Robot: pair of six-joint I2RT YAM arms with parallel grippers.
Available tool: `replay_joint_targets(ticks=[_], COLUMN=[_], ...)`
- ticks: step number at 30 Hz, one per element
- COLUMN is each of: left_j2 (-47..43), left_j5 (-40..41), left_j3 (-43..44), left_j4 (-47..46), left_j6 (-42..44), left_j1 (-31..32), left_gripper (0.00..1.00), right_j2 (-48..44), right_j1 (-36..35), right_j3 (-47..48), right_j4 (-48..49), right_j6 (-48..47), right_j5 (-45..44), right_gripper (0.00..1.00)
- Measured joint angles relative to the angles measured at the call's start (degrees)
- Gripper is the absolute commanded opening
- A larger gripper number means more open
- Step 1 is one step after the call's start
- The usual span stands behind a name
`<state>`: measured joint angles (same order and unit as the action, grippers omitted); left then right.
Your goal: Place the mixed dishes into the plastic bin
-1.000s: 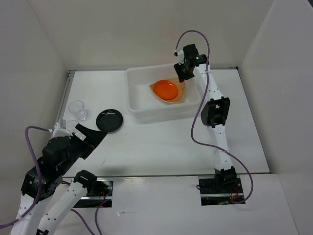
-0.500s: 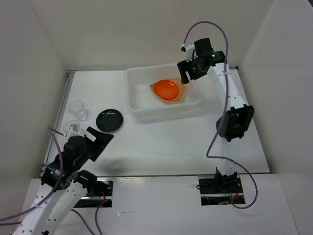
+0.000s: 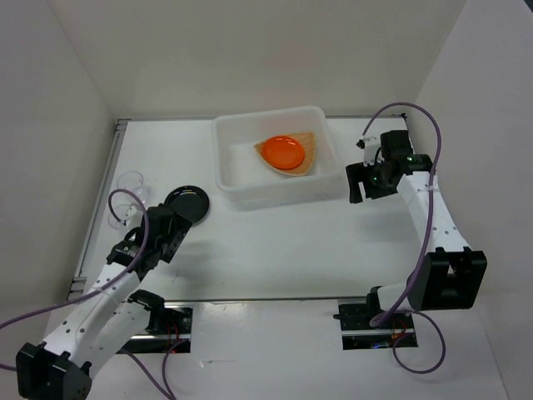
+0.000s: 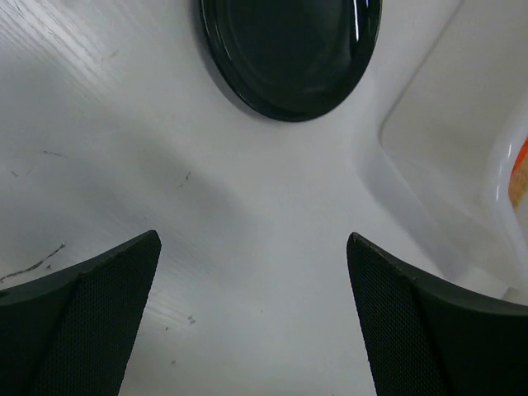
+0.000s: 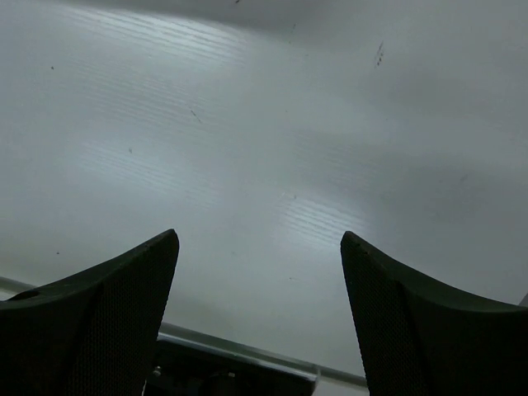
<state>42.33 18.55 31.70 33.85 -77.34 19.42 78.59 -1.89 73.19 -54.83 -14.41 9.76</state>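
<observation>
The plastic bin point(image 3: 223, 171) stands at the back middle of the table. In it lies the orange plate point(image 3: 281, 151) on top of the tan woven tray point(image 3: 309, 148). On the table to the bin's left sits the glossy black plate point(image 3: 188, 202) point(image 4: 289, 54). Two clear cups point(image 3: 133, 185) stand further left. My left gripper point(image 3: 176, 227) point(image 4: 252, 247) hangs open just short of the black plate, with nothing between its fingers. To the right of the bin, my right gripper point(image 3: 360, 185) point(image 5: 258, 239) is open over bare table and holds nothing.
White walls close in the table on the left, back and right. The bin's near left corner point(image 4: 450, 169) shows to the right of the black plate in the left wrist view. A metal rail point(image 3: 100, 200) runs along the table's left edge.
My right arm has pulled back from over the bin to its right side, and its jaws have widened. My left arm has dropped and reached forward toward the black plate.
</observation>
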Motion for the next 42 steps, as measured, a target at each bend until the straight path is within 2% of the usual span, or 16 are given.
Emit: replay_joint_targets(ticks=[7,19,25,33,38,42], left_j2=[1.1,17.2,23.3,28.2,32.7,36.2], left_j5=[-3.1,-11.0,-15.7,-18.9,-20.0,-20.5], left_j3=[-7.0,-9.2,-9.1,-9.1,-7.0,-4.9], left_j4=[-8.0,-23.4,-33.7,-41.1,-42.2,-42.3], left_j6=[-1.2,1.0,2.1,2.6,3.5,3.9], left_j1=[-9.4,-19.7,-22.4,-23.3,-23.5,-23.5], left_gripper=[1.00,1.00,1.00,0.83,0.56,0.52], right_j2=[-7.2,-9.6,-9.6,-9.7,-9.7,-9.7], right_j1=[4.2,5.6,5.9,6.4,6.6,7.0], right_j3=[-4.0,-5.3,-5.3,-5.3,-5.3,-5.3], right_j4=[0.4,0.6,0.6,0.6,0.6,0.5], right_j6=[0.0,0.0,0.0,0.1,0.0,0.1], right_j5=[2.6,3.2,3.2,3.0,3.0,3.0], right_gripper=[0.84,0.84,0.84,0.84,0.84,0.84])
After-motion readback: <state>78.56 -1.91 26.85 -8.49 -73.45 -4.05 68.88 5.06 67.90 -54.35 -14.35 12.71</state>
